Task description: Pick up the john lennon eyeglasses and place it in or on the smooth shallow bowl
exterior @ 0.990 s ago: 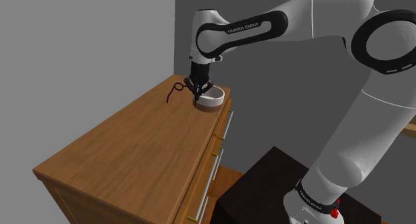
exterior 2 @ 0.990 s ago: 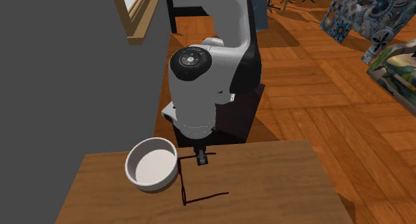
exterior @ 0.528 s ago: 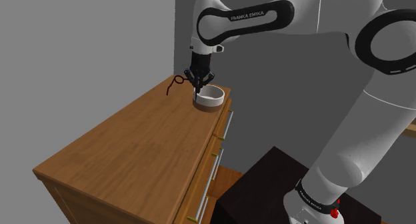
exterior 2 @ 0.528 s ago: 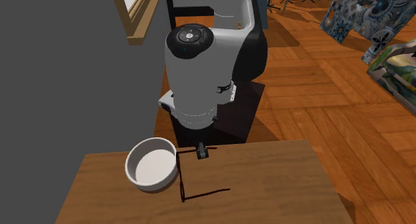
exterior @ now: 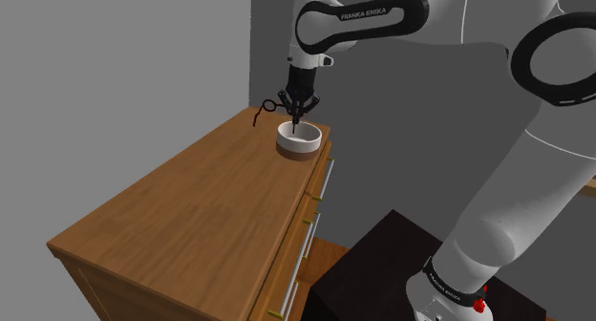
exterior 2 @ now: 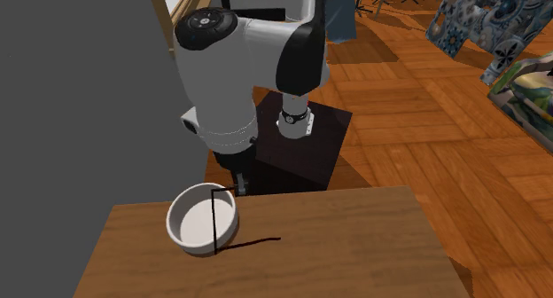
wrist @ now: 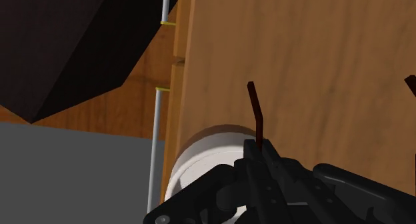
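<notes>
- gripper (exterior: 298, 114): upper middle of the shoulder view, pointing down directly above the bowl (exterior: 299, 144). the fingers are drawn almost together and pinch the thin dark frame of the eyeglasses (wrist: 259, 126).
- eyeglasses: hanging from the fingers, clear of the dresser top (exterior: 191, 204). in the shoulder view the wire juts toward the frame's left, past the bowl's rim. in the second exterior view, at lower left, one thin arm crosses the bowl and another trails right over the wood.
- bowl: white and shallow, with nothing lying in it, at the dresser's edge above the drawer handles (exterior: 326, 181).
- assessment: the carry looks nearly done. the grip appears to be near one end of the frame, which would explain the overhang.
- risk: released here, the frame would probably land across the rim rather than inside. lowering first seems advisable.
</notes>
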You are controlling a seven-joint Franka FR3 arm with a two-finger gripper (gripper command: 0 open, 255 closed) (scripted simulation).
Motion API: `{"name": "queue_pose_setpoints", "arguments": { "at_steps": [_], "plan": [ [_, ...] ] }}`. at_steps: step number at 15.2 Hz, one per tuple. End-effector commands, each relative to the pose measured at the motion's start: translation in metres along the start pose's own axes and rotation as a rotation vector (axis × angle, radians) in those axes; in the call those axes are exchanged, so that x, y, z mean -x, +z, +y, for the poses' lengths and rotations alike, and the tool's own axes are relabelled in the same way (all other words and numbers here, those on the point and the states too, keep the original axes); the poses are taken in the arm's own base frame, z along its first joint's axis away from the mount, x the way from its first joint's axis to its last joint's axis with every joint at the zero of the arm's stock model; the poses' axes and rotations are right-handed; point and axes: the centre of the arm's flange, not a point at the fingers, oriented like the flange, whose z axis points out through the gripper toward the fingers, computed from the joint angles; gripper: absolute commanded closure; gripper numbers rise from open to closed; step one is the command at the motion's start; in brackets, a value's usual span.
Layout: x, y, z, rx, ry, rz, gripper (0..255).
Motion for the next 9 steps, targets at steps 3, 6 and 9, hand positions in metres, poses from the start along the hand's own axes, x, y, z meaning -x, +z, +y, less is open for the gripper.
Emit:
{"name": "queue_pose_setpoints", "arguments": {
  "at_steps": [3,6,9],
  "plan": [
    [-0.045,0.001,0.027,0.000,-0.001,0.000,255],
    [-0.079,0.000,0.047,0.000,-0.001,0.000,255],
    [-0.112,-0.001,0.068,0.000,-0.001,0.000,255]
  ]
}}
